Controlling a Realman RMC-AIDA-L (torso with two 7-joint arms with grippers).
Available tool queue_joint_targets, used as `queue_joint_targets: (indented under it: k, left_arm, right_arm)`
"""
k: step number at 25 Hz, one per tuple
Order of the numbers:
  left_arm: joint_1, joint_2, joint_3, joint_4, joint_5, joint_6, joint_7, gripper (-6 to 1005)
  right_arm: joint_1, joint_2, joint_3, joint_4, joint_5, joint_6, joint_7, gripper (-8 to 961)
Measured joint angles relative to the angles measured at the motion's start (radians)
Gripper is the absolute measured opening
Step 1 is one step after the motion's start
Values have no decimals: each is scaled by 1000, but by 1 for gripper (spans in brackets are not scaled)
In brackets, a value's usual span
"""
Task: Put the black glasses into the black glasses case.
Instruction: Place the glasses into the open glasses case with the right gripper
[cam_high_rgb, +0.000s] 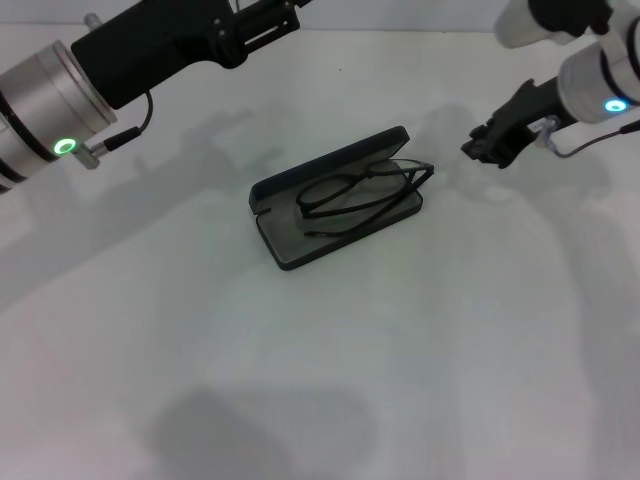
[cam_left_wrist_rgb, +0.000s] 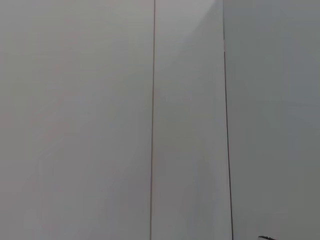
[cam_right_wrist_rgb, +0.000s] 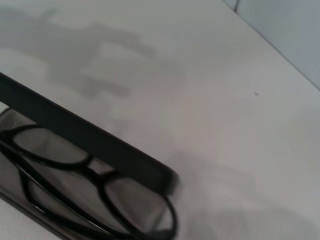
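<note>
The black glasses case (cam_high_rgb: 278, 243) lies open in the middle of the white table, its lid (cam_high_rgb: 322, 170) standing up at the far side. The black glasses (cam_high_rgb: 352, 192) lie in its grey-lined tray, folded, with the front frame's end reaching over the case's right end. In the right wrist view the glasses (cam_right_wrist_rgb: 95, 182) and the lid (cam_right_wrist_rgb: 95, 142) fill the near corner. My right gripper (cam_high_rgb: 488, 150) hovers just right of the case, nearly closed and empty, apart from the glasses. My left gripper (cam_high_rgb: 262, 24) is raised at the far left, away from the case.
The white table (cam_high_rgb: 420, 340) spreads around the case. The left wrist view shows only pale wall panels (cam_left_wrist_rgb: 100, 120). Arm shadows fall on the table near the front and behind the case.
</note>
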Motion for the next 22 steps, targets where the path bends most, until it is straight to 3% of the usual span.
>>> queue_joint_targets:
  k: [8,22]
  left_arm:
    - [-1,-2,0,-4,2,-1,0,795]
    - [-1,-2,0,-5,2,-1,1,795]
  right_arm:
    - [-4,4,-150,1,131,66,-8,160]
    - [-23,-3,-153,-16,185,76,-32,162]
